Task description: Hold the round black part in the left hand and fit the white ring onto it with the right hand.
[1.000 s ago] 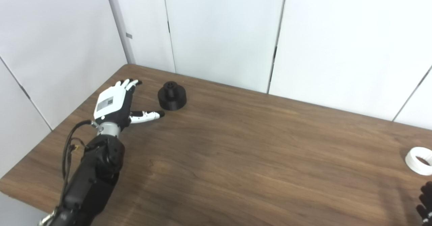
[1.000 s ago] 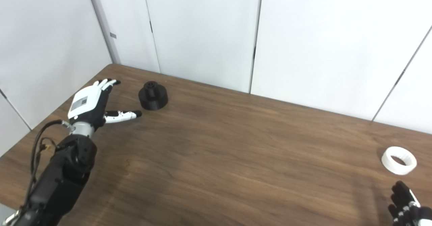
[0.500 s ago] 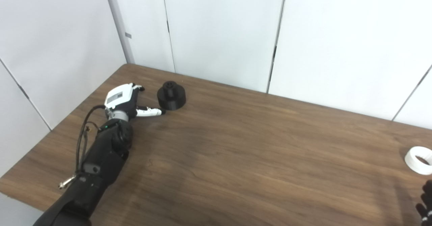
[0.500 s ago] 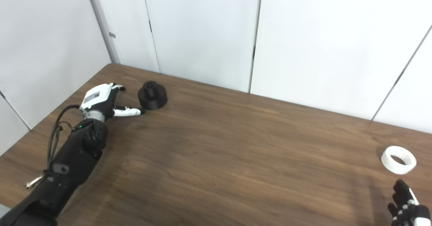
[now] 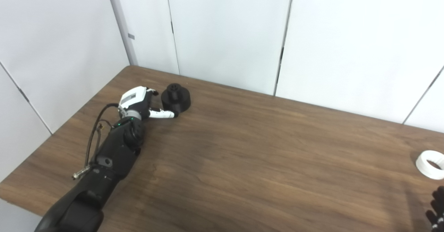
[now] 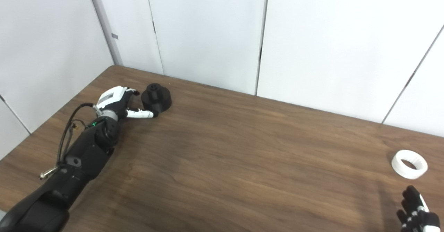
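The round black part [image 5: 176, 98] stands on the table near its far left corner. My left hand [image 5: 138, 101] lies right beside it on its left. The thumb reaches along the part's front edge and seems to touch it, the other fingers curl at its left side, and the hand is open around it, not closed. The white ring [image 6: 409, 164] lies flat at the far right of the table. My right hand [image 6: 416, 212] shows only its fingers at the bottom right corner, spread and empty, a little nearer than the ring.
The wooden table [image 5: 242, 162] is backed by white wall panels [image 5: 225, 31] along its far and left edges. The left forearm with its loose cable [image 5: 93, 138] lies along the table's left part.
My left hand has moved forward and right to the black part, and its thumb has reached the part's front. The right hand has barely moved, and the ring has stayed put.
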`<move>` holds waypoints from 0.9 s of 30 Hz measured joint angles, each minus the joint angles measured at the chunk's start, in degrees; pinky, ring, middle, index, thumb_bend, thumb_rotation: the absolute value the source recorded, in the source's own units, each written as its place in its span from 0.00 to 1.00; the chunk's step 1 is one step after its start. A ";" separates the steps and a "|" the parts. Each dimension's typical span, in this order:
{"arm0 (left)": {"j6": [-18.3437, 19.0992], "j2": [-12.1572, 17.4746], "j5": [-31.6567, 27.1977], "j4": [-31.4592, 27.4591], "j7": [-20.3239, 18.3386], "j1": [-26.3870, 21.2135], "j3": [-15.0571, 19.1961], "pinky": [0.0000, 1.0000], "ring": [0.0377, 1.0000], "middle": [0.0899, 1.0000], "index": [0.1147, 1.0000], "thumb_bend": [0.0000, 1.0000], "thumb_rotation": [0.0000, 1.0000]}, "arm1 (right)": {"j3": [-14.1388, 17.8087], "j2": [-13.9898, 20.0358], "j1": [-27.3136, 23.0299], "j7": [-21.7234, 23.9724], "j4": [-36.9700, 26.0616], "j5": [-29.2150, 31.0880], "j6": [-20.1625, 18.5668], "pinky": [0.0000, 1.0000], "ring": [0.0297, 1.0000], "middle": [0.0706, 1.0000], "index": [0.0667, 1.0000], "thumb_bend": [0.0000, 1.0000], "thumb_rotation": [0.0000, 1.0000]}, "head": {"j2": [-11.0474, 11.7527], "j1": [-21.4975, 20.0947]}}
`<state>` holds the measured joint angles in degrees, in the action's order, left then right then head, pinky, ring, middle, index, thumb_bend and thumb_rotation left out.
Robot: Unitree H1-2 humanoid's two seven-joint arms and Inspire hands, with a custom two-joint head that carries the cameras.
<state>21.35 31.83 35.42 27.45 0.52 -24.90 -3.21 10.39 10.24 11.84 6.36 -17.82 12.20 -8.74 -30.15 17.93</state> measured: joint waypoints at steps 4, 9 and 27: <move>-0.08 -0.03 -0.23 0.79 0.92 -0.37 -0.57 1.00 1.00 0.98 0.85 1.00 0.50 | -0.01 -0.09 0.00 0.00 -0.14 0.02 -0.06 1.00 1.00 0.97 0.95 0.67 1.00 | -0.18 -0.26; -1.16 -0.11 -1.65 2.70 1.57 -1.00 -1.06 1.00 1.00 0.98 0.85 1.00 0.51 | -0.01 -0.36 0.04 -0.05 -0.48 0.01 -0.14 1.00 1.00 0.96 0.95 0.68 1.00 | -0.26 -0.62; -2.82 -1.70 -3.72 7.08 4.17 -4.50 -2.86 1.00 1.00 0.97 0.85 1.00 0.48 | -0.28 -0.67 0.38 -0.13 -1.40 -0.11 -0.11 1.00 1.00 0.97 0.96 0.75 1.00 | -0.35 -1.14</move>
<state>18.53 30.14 31.71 34.53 4.69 -29.40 -6.07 10.11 9.57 12.22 6.23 -19.22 12.09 -8.85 -30.50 16.79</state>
